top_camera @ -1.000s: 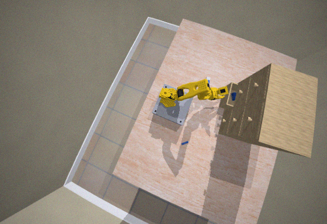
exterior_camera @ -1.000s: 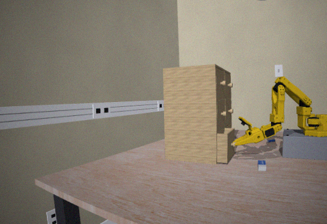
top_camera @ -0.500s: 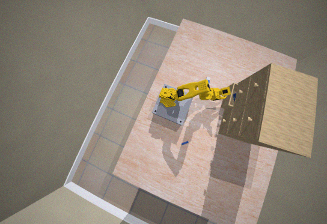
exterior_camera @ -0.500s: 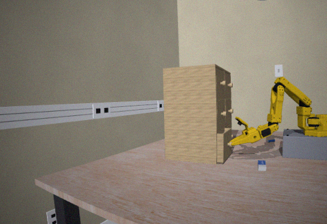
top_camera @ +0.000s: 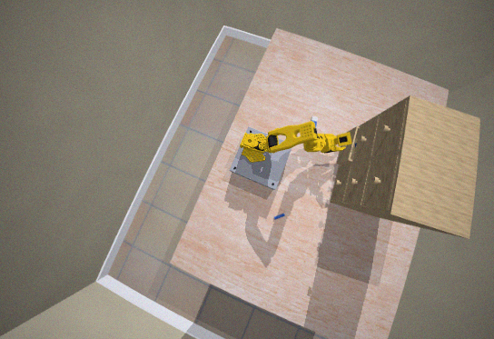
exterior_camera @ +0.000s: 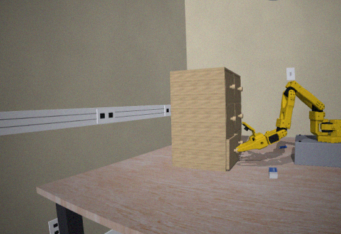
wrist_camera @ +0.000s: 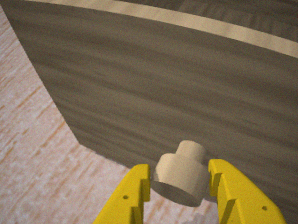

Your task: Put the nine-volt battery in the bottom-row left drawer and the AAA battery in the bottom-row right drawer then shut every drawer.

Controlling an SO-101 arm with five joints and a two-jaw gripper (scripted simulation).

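Note:
The chest (top_camera: 436, 168) (exterior_camera: 199, 119) stands with its drawer fronts facing the arm. Its bottom left drawer (top_camera: 350, 157) (exterior_camera: 232, 155) (wrist_camera: 125, 75) is out a little. A blue thing, apparently the nine-volt battery, is inside, but it is hidden now. My gripper (exterior_camera: 237, 150) (wrist_camera: 179, 177) is shut on that drawer's round wooden knob (wrist_camera: 182, 172), one jaw at each side. The AAA battery (top_camera: 279, 216) (exterior_camera: 283, 147), a thin blue cylinder, lies on the table, away from the chest.
A small white and blue block (top_camera: 314, 120) (exterior_camera: 272, 173) stands on the table beside the arm, on the left as I face the drawers. The other drawers look shut, with knobs sticking out, including the bottom right knob (top_camera: 339, 182). The arm's grey base (exterior_camera: 316, 152) stands opposite the chest.

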